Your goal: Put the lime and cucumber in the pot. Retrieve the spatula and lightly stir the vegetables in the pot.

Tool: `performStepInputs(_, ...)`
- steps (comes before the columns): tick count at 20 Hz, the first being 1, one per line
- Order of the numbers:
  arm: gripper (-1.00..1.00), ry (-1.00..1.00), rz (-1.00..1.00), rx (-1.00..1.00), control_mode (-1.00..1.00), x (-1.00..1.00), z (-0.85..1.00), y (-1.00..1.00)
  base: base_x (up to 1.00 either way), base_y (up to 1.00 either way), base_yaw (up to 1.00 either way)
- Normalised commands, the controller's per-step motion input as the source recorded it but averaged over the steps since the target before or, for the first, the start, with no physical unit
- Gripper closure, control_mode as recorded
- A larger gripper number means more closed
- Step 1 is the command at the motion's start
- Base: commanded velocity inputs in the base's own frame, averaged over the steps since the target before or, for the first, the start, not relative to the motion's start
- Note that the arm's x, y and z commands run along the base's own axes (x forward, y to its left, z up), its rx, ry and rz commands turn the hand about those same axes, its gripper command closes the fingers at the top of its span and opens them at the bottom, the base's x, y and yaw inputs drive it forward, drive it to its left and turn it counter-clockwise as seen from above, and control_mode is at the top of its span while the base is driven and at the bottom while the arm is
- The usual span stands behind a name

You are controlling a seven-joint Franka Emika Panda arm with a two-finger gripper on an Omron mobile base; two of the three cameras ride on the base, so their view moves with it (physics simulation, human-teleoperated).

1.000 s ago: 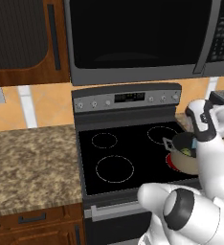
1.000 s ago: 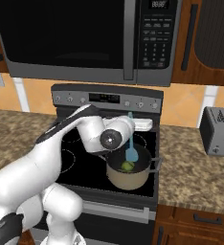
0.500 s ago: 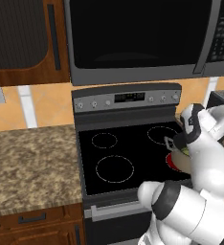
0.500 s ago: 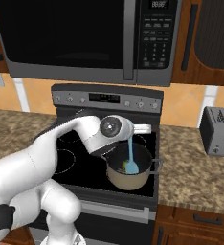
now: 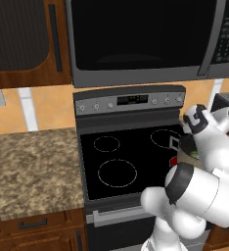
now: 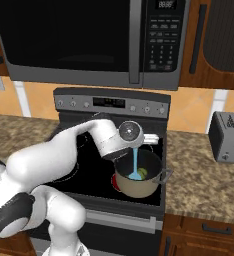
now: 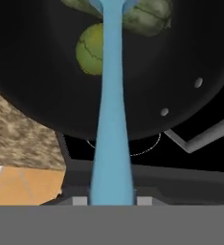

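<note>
The beige pot [image 6: 139,186] stands on the stove's front right burner. My gripper [image 6: 137,145] hangs just above its rim, shut on the handle of the light-blue spatula [image 6: 135,163], which points straight down into the pot. In the hand view the spatula [image 7: 111,119] runs up the middle to the pot's dark floor [image 7: 32,81]. Left of its handle lies the lime [image 7: 87,55], and the dark green cucumber [image 7: 150,16] sits at its tip, with the blade partly out of frame. My arm hides most of the pot in the left base view, leaving its grey handle [image 5: 175,143] showing.
The black stovetop [image 5: 117,172] has free burners to the pot's left. Granite counter [image 5: 33,166] lies to the left of the stove, and a toaster [image 6: 230,137] stands on the counter to its right. A microwave [image 6: 89,40] hangs low overhead.
The spatula has swung from a tilt to straight down, and its blade has sunk deeper into the pot. The hand has shifted a little over the pot.
</note>
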Motion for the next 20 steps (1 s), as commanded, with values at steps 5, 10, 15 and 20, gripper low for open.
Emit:
performStepInputs(5, 1.00, -0.14, 0.17, 0.18, -1.00, 0.31, -0.30, 0.06, 0.00, 0.00, 0.00)
performStepInputs(10, 1.00, -0.30, 0.22, 0.16, -1.00, 0.06, -0.10, 0.18, 0.00, 0.00, 0.00)
performStepInputs(15, 1.00, -0.22, 0.23, 0.16, -1.00, -0.35, 0.00, 0.31, 0.00, 0.00, 0.00)
performStepInputs(20, 1.00, -0.08, 0.20, 0.19, -1.00, -0.44, 0.21, 0.41, 0.00, 0.00, 0.00)
